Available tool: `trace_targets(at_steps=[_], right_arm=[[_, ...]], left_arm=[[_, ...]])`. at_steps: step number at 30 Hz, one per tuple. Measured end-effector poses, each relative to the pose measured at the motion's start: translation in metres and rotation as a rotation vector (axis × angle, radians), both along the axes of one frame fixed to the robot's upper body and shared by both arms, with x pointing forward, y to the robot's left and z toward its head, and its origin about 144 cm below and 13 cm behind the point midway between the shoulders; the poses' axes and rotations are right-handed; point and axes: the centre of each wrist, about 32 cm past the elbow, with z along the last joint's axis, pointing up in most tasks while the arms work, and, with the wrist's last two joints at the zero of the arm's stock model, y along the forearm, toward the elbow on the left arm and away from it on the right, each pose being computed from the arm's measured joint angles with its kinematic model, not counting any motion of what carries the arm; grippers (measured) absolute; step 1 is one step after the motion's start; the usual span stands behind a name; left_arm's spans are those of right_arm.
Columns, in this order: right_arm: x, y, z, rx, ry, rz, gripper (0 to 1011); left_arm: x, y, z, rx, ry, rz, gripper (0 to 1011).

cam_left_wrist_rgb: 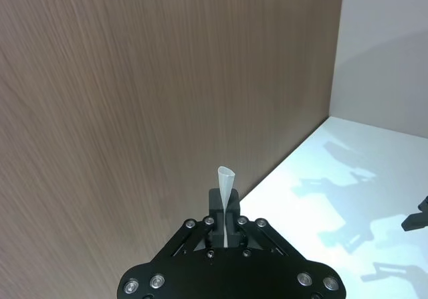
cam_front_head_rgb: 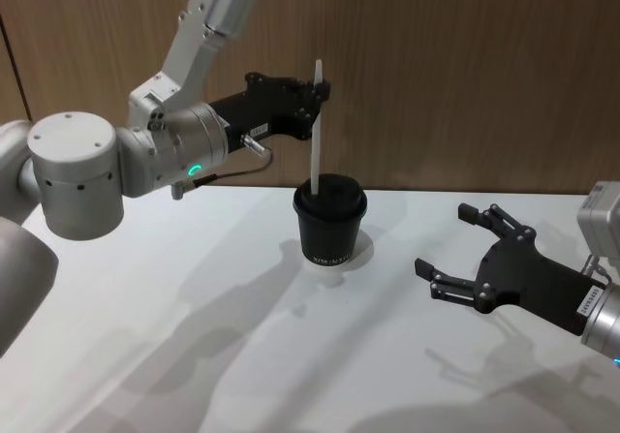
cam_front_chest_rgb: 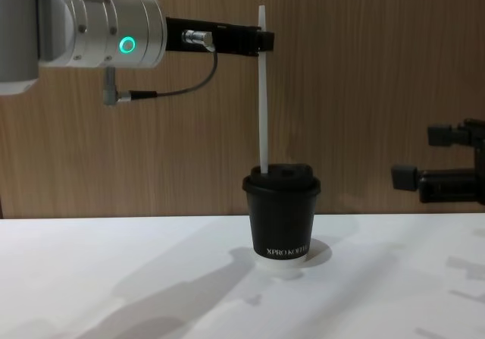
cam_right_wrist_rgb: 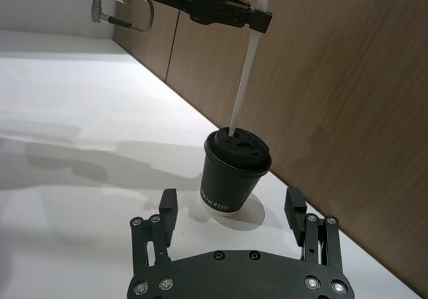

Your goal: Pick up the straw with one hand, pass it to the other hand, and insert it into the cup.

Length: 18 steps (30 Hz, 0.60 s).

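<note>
— Head view first: what stands left of the cup (cam_front_head_rgb: 330,224)?

— The left gripper (cam_front_head_rgb: 318,92), the long black one on a fat silver wrist with a green ring light (cam_front_head_rgb: 195,170). It reaches in from the left at a height well above the cup's lid, and its fingers (cam_front_head_rgb: 321,88) are clenched on the straw (cam_front_head_rgb: 316,128) close to the straw's top end.

— And the straw itself?

— White, thin, nearly upright. A short piece sticks up above the fingers; the rest runs down to the cup's domed lid. In the chest view the straw (cam_front_chest_rgb: 262,89) meets the lid at its left part, and the right wrist view shows its lower tip (cam_right_wrist_rgb: 232,132) at the lid's surface. How deep it goes in, I cannot tell.

— Where is the cup?

— On the white desk (cam_front_head_rgb: 194,336), upright, in front of the wooden wall panel (cam_front_head_rgb: 436,65). The chest view shows its white lettering (cam_front_chest_rgb: 287,251) low on the black side, above a pale base rim.

— What is right of the cup?

— The right gripper (cam_front_head_rgb: 463,249), all black and blocky. It hovers above the desk, well apart from the cup, with its fingers spread wide and grasping nothing. From its own wrist camera the two fingers (cam_right_wrist_rgb: 168,207) frame the cup (cam_right_wrist_rgb: 235,172) without touching it.
</note>
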Motion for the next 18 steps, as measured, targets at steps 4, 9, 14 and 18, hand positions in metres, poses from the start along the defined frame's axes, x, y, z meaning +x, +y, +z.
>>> trace_targets(at_steps=[4, 9, 14, 18], right_arm=[[0.0, 0.0, 0.0, 0.0, 0.0, 0.0, 1001], [0.0, 0.0, 0.0, 0.0, 0.0, 0.0, 1001], [0.0, 0.0, 0.0, 0.0, 0.0, 0.0, 1001], [0.0, 0.0, 0.0, 0.0, 0.0, 0.0, 1001]], left_arm=[[0.0004, -0.0003, -0.0019, 0.0, 0.006, -0.001, 85], [0.0009, -0.0007, -0.0037, 0.0, 0.012, -0.002, 241], [0.0012, -0.0008, -0.0047, 0.0, 0.015, -0.001, 404], [0.0013, -0.0009, -0.0052, 0.0, 0.017, -0.002, 525]])
